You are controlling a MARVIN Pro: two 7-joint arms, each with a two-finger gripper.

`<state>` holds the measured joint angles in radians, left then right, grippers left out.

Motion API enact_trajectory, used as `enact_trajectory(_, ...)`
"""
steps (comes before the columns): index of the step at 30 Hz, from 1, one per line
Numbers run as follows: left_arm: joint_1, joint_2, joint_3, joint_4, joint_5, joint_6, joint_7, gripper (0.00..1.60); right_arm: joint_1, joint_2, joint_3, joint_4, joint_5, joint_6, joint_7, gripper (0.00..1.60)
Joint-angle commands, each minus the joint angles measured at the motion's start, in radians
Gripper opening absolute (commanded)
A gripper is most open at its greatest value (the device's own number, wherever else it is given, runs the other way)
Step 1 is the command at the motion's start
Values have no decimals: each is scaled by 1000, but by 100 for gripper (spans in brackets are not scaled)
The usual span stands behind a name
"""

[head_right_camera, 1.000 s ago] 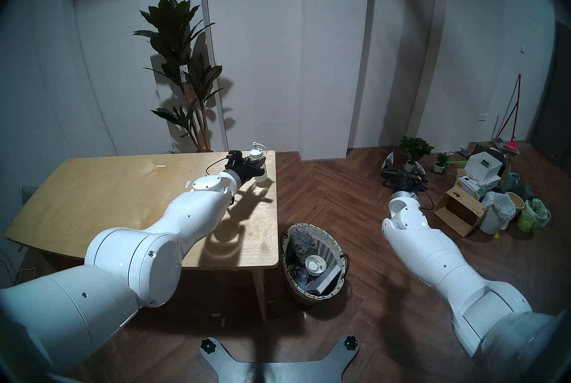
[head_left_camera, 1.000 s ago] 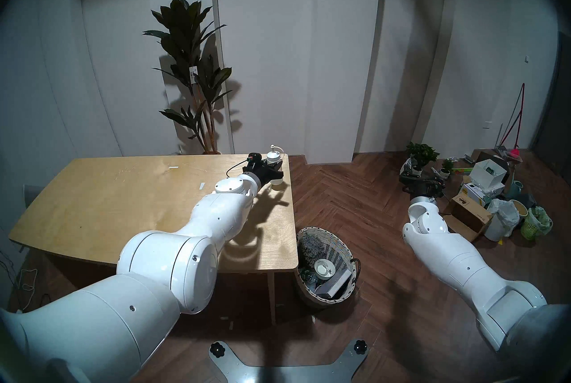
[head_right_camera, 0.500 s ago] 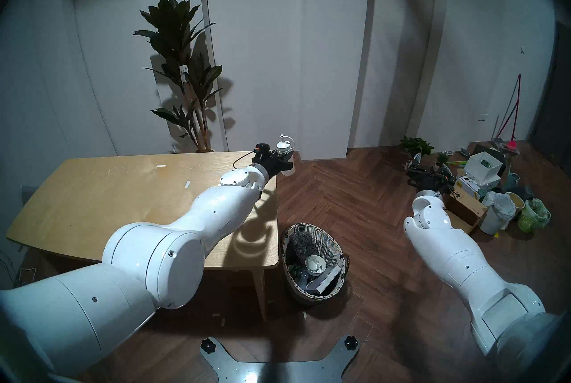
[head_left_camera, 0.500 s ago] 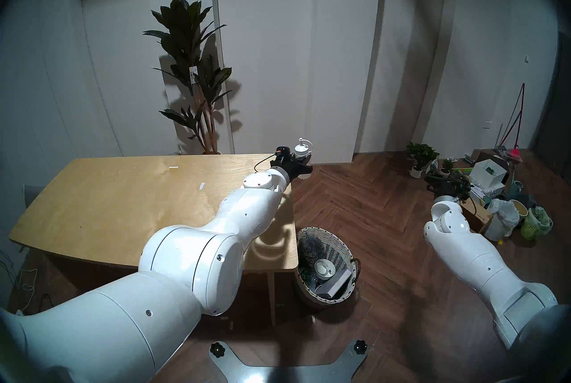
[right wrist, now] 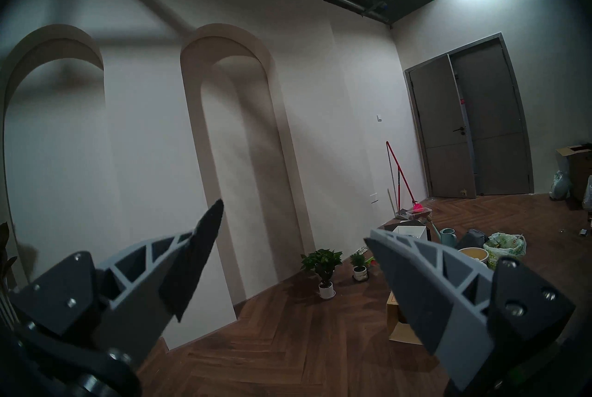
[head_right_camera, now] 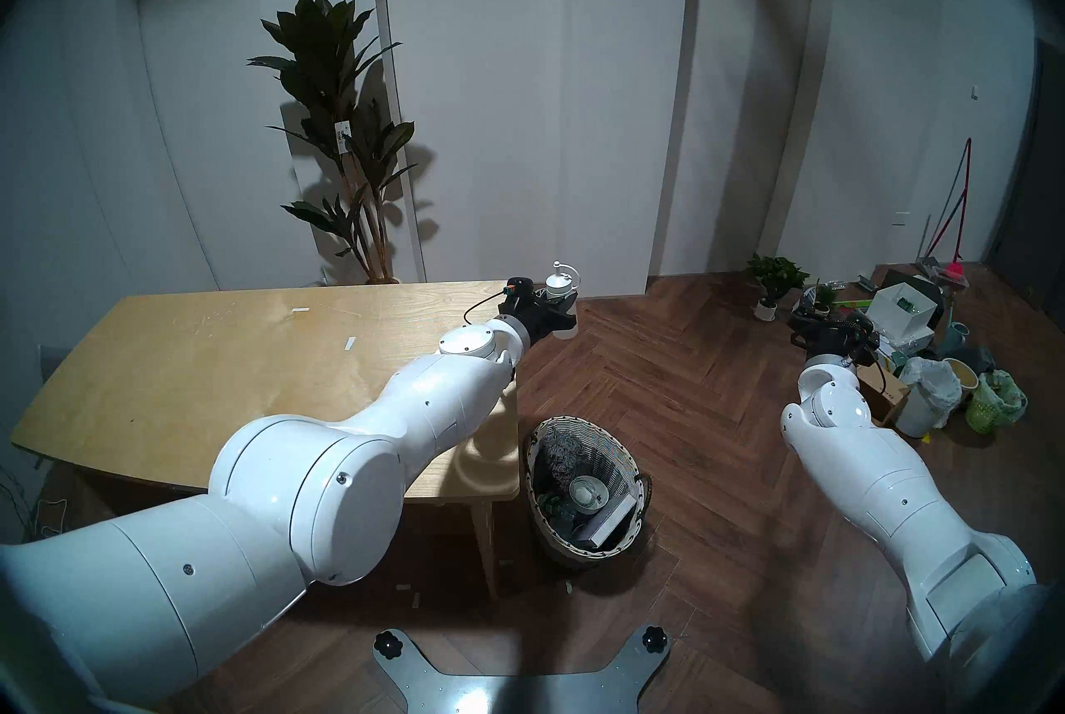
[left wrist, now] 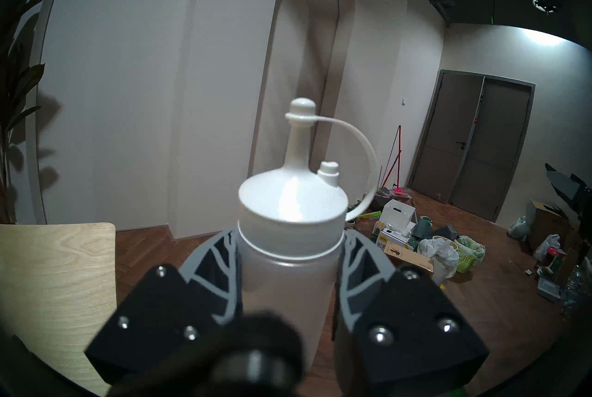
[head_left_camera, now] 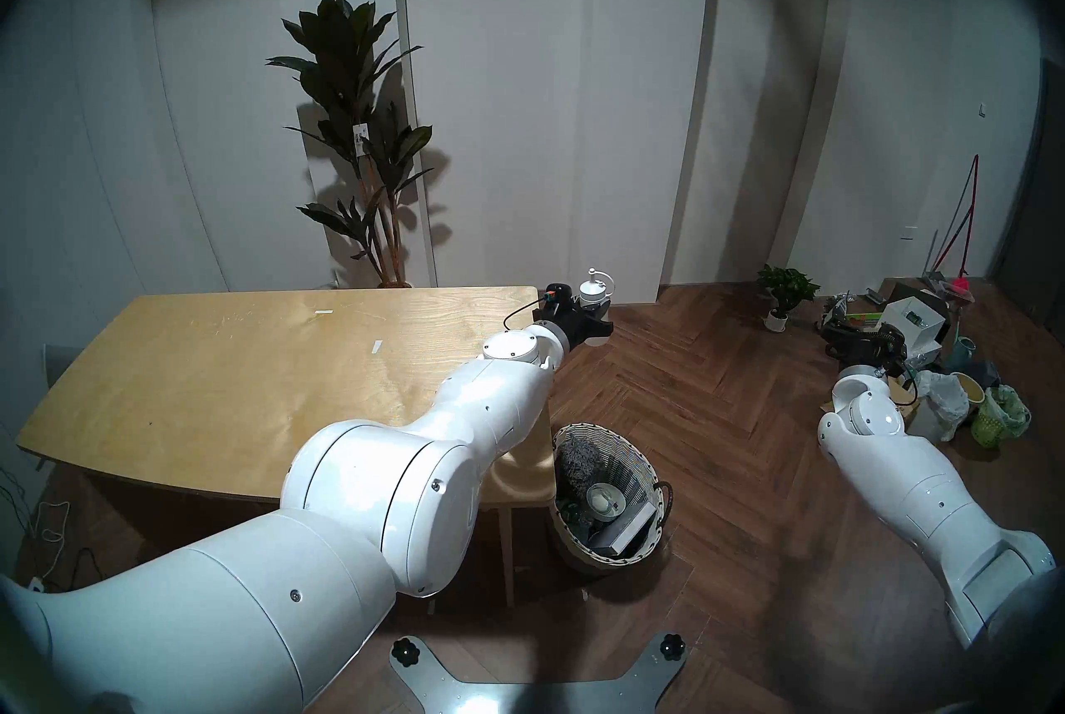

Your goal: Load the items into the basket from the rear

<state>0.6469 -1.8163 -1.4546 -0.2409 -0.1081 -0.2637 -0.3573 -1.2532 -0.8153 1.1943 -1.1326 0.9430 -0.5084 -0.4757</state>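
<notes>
Item: squeeze bottle (left wrist: 288,258), upright, clenched in my left claw (left wrist: 290,277) past the counter (head_left_camera: 230,378) corner. Wicker basket (head_left_camera: 645,471) on the floor at six o'clock of it. Right claw (right wrist: 293,274) spread wide, grasping nothing.

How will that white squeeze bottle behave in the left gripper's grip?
The squeeze bottle looks like soft translucent plastic, so it probably dents under the left gripper. It seems empty, so likely light. The smooth wall may slip.
</notes>
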Motion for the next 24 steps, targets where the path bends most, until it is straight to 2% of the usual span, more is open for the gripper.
enact_trajectory(1,-40,-39,6,3,2,-15,3,0,-16,45,21,-66,13,17,-2,160)
enact_trajectory(5,-39,-47,13,12,2,-16,6,0,-28,54,27,-90,27,33,-10,160)
enact_trajectory(6,-39,-49,14,15,3,-15,7,6,-31,56,28,-96,30,37,-12,160)
enact_trajectory(7,-39,-51,16,18,3,-15,9,54,-34,59,30,-101,33,42,-14,160)
enact_trajectory(8,-39,-53,16,20,2,-14,11,78,-37,62,31,-106,36,45,-15,160)
enact_trajectory(9,-40,-55,17,22,1,-14,11,78,-40,65,32,-111,40,50,-17,160)
enact_trajectory(10,-40,-57,18,24,1,-13,11,160,-42,67,34,-115,42,53,-19,160)
enact_trajectory(24,-55,-66,46,36,11,-23,7,160,-73,88,42,-177,89,115,-37,160)
